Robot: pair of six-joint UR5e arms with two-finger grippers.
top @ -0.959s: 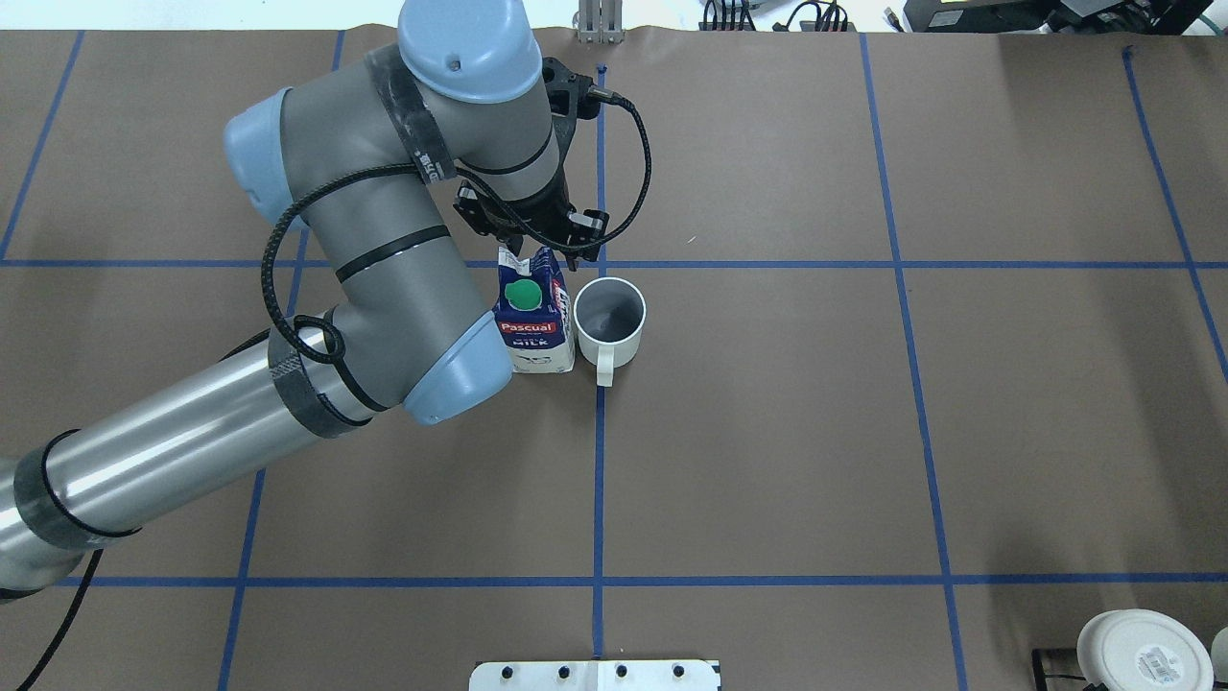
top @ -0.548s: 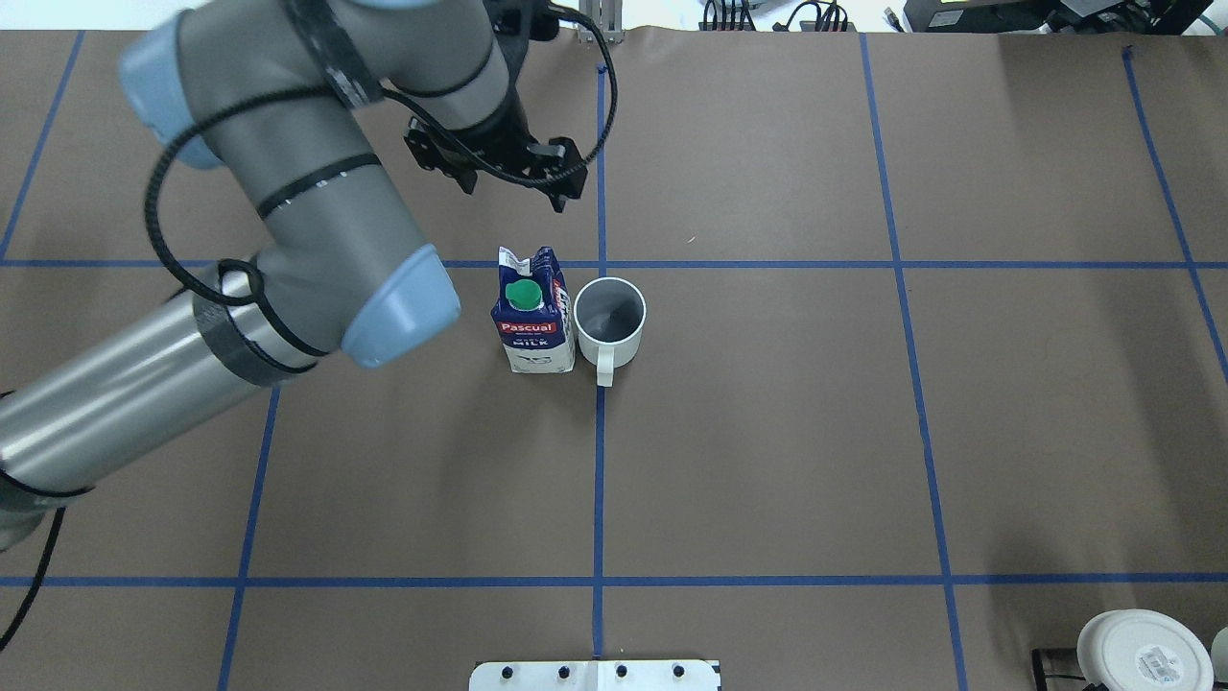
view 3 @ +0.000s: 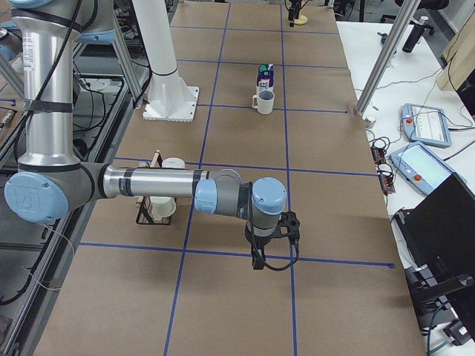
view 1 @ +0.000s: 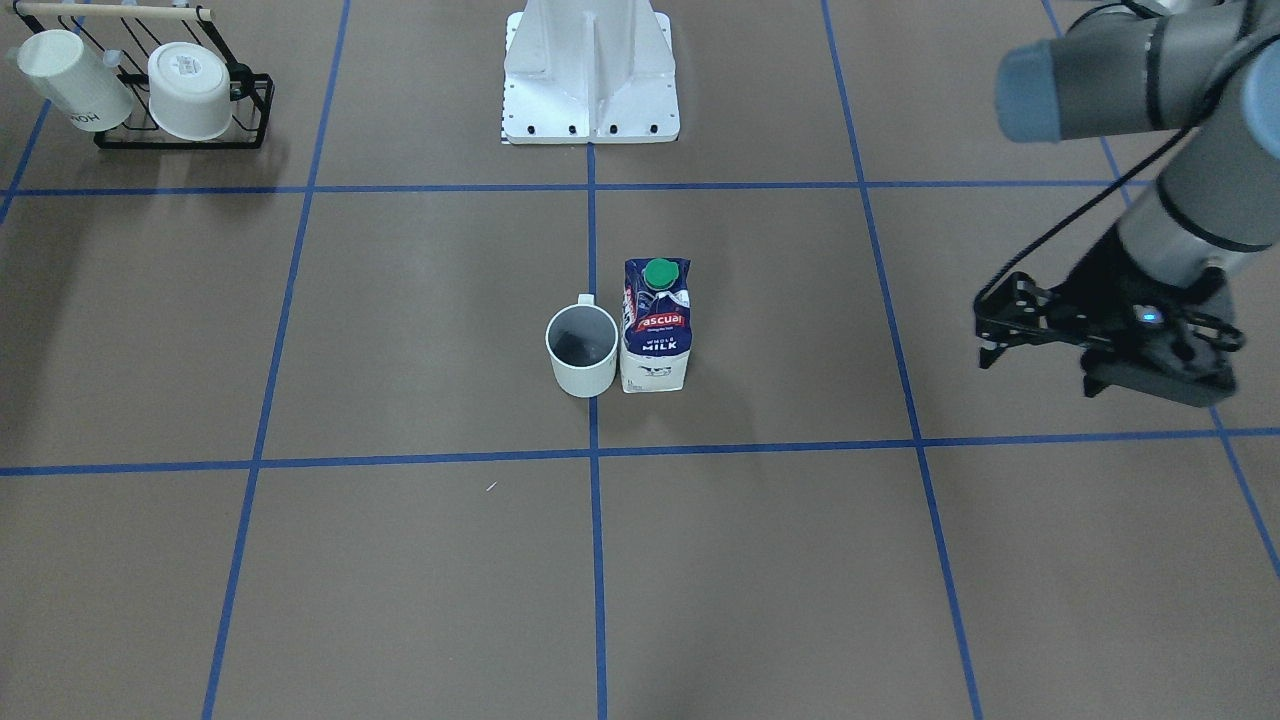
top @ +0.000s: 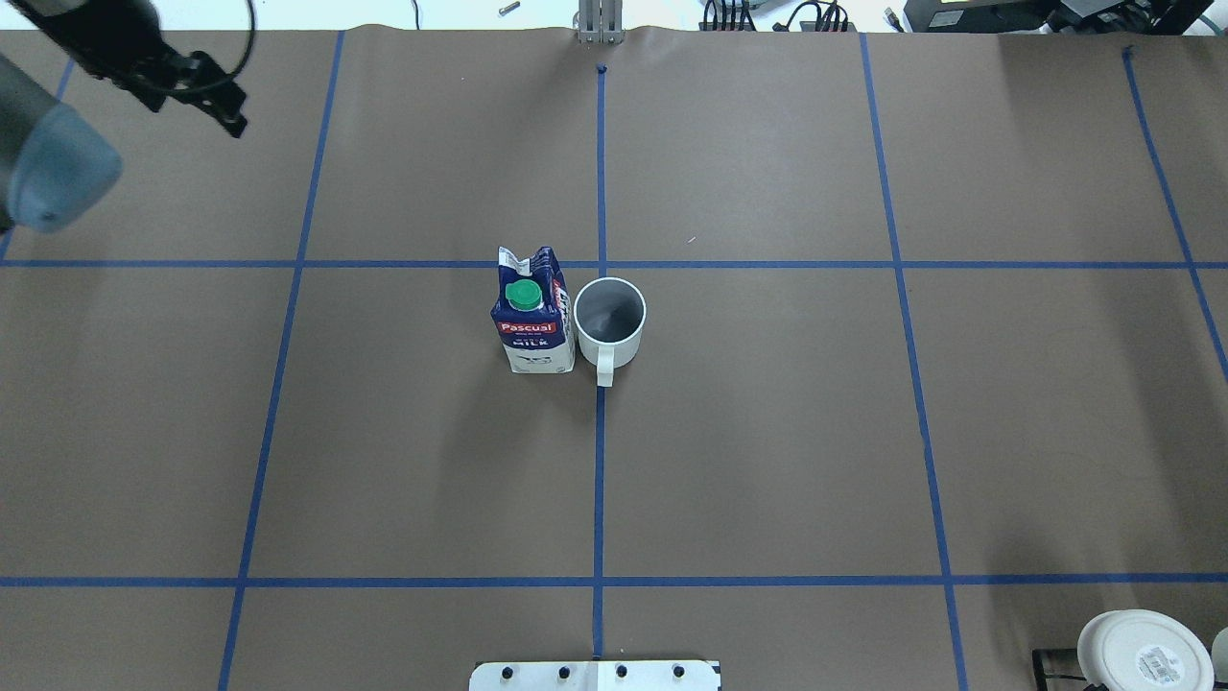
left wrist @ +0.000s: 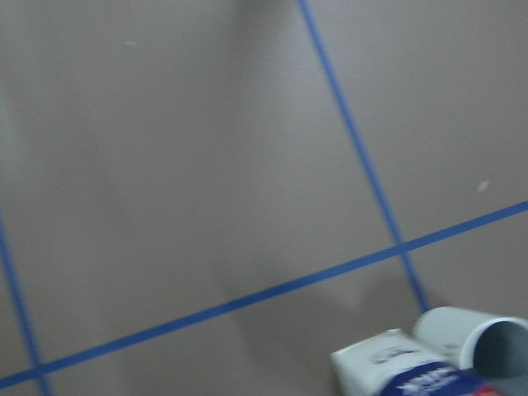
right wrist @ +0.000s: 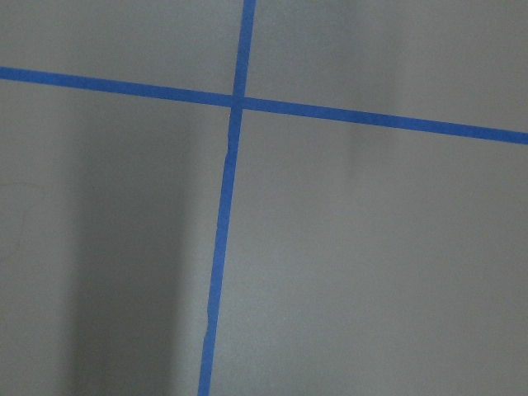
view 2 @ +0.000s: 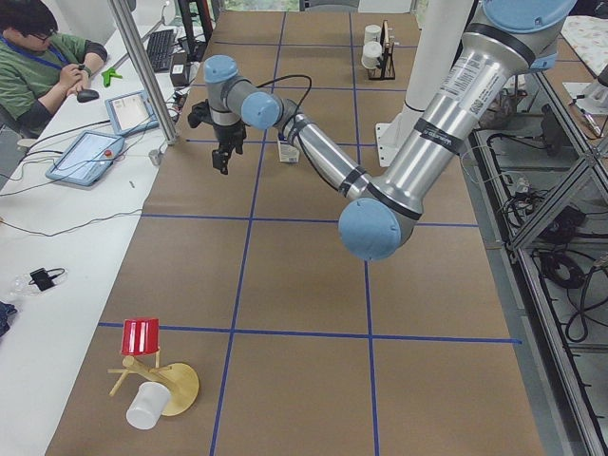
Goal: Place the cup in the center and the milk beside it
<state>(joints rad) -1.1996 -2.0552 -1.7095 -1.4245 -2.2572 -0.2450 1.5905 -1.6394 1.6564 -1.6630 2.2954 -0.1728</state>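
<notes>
The cup (top: 610, 321) stands upright on the center (top: 672, 326) of the brown surface, on the blue tape line, handle toward the robot. It also shows in the front view (view 1: 581, 350). The milk (top: 532, 317) stands upright against the cup on the robot's left; it shows in the front view (view 1: 655, 325) too. My left gripper (top: 197, 101) is open and empty, high and far to the left of both. It shows in the front view (view 1: 1035, 365). The left wrist view catches the milk (left wrist: 404, 371) and cup (left wrist: 474, 342) at its lower edge. My right gripper (view 3: 260, 259) shows only in the exterior right view, open and empty.
A black rack (view 1: 180, 135) with two white cups sits at the table's near right corner; one cup's stickered base (top: 1142, 648) shows in the overhead view. The robot's base plate (top: 595, 675) is at the near edge. A wooden stand (view 2: 152, 380) with a red and a white cup lies at the left end.
My left arm has drawn back from the milk and swung far left and up. The milk and the cup have not moved.
</notes>
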